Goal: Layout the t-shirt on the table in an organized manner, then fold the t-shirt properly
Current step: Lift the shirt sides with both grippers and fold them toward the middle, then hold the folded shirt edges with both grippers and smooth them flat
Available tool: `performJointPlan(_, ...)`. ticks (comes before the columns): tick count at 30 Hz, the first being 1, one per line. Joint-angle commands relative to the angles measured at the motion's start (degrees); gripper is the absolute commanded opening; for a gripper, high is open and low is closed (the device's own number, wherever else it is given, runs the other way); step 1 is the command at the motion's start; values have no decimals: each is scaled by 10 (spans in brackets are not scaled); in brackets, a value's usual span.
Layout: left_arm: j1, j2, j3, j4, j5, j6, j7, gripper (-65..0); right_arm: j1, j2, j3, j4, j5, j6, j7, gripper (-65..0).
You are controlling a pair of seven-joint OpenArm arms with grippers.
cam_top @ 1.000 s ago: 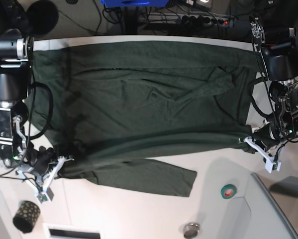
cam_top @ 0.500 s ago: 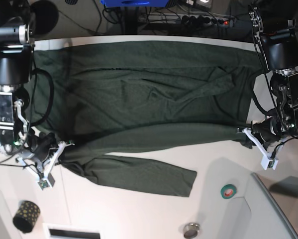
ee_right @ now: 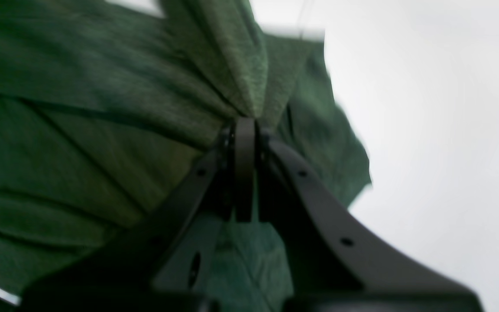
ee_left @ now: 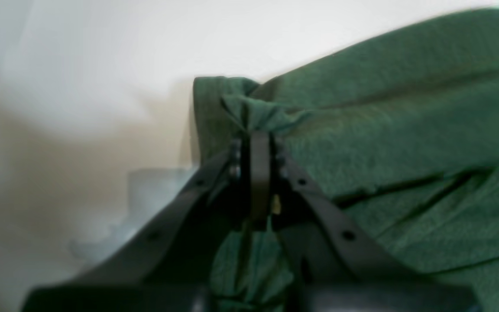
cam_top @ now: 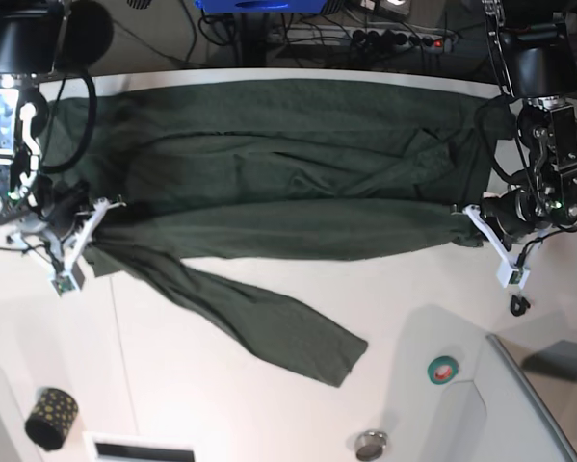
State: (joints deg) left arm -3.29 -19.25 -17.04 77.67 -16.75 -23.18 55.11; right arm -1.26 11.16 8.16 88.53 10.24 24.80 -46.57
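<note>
Left wrist: left gripper (ee_left: 256, 134) clamped on a bunched shirt (ee_left: 405, 130) edge above the table (ee_left: 102, 65)

Right wrist: right gripper (ee_right: 244, 123) pinches a shirt fold

Base: shirt stretched between both grippers, one sleeve (cam_top: 269, 322) trailing loose on the table

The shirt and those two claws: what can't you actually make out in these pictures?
- Base view: shirt far edge, hidden by the arms at both corners.
- Left wrist view: left gripper tips, buried in bunched cloth.
- Right wrist view: right gripper tips likewise; picture blurred.
- Wrist views: table washed out.
</note>
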Motion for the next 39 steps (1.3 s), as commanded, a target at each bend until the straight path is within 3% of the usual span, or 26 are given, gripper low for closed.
performJointPlan(1, -4, -11, -2, 11, -3, -4, -6, -650, 0, 5, 9, 21, 4, 0, 11, -642)
performJointPlan(6, -3, -11, -2, 15, -2, -43, -3, -650, -43, 5, 15, 56, 4, 0, -4, -642)
performJointPlan(14, 60, -8, -2, 91, 2, -42, -2, -650, -104, -21, 35, 105, 5, 0, -8, -642)
performJointPlan(28, 78, -11, -9, 93, -2, -44, -4, -650, -159, -25, 36, 145, 5, 0, -8, -642)
performJointPlan(33, 98, -11, -9, 142, 1, -42, -2, -650, -186, -25, 36, 177, 5, 0, -8, -642)
performJointPlan(39, 135, -8, -9, 156, 2, -41, -6, -650, -202, -43, 49, 180, 4, 0, -8, -642)
